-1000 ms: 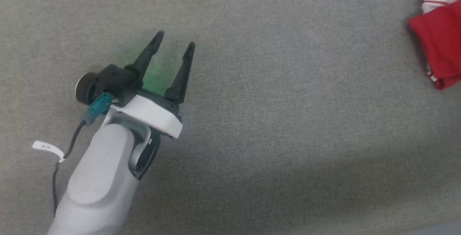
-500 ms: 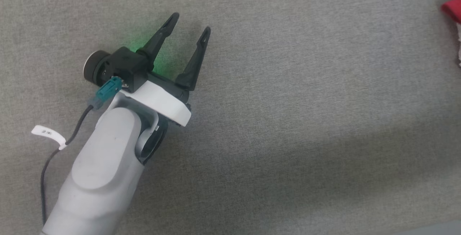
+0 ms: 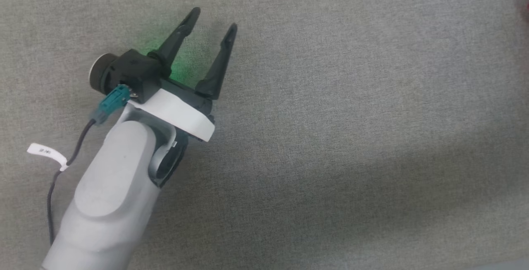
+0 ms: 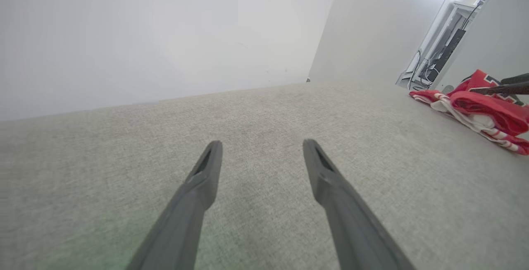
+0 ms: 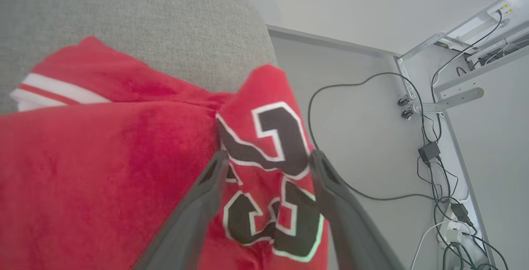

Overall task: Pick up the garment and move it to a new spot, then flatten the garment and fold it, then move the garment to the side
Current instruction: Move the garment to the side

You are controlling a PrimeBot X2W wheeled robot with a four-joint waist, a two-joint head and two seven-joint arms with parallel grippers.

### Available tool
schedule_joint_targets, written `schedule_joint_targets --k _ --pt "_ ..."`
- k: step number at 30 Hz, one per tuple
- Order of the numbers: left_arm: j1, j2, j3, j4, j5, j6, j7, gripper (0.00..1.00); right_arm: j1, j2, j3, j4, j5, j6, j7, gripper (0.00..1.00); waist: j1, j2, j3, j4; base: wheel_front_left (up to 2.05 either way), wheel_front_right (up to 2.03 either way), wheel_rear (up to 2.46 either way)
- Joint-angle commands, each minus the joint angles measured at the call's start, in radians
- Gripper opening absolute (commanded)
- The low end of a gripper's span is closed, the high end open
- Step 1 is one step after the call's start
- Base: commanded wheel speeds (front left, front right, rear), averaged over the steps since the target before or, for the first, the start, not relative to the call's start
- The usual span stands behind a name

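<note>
Plainly, grey cloth surface (image 3: 351,117) lies all round the left gripper (image 3: 213,18), angled toward upper right, fingers wide, holding nothing. The right gripper (image 5: 268,154), fingers wide, straddles the garment (image 5: 103,158) at lower left; cabling (image 5: 428,152) trails at right.

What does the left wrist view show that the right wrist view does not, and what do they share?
Left wrist view: the open left gripper over bare grey woven surface, a plain white wall behind. Right wrist view: the readable dark, white-outlined 23, and the pale floor strewn with black cables. Both: the crumpled red jersey shirt with white-and-red striped trim on that grey surface, the open right gripper at it.
</note>
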Motion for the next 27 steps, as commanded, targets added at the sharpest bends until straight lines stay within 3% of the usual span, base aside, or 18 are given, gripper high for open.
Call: schedule_joint_targets --k 1,11,27 --pt "0.017 0.008 0.008 -0.004 -0.012 0.000 -0.004 1.00 -0.011 0.001 0.009 0.010 0.007 -0.002 -0.007 1.00 0.0000 0.0000 -0.009 -0.002 0.00 0.00 0.00" --pt "0.081 0.020 0.074 -0.060 0.007 0.003 -0.004 1.00 -0.008 0.024 0.035 0.002 0.056 -0.002 -0.060 1.00 0.0000 0.0000 -0.070 -0.005 0.00 0.00 0.00" --pt "0.271 0.020 0.226 -0.095 0.016 0.003 -0.004 1.00 0.104 0.148 0.077 -0.086 0.131 -0.002 -0.253 1.00 0.0000 0.0000 -0.241 0.026 0.00 0.00 0.00"
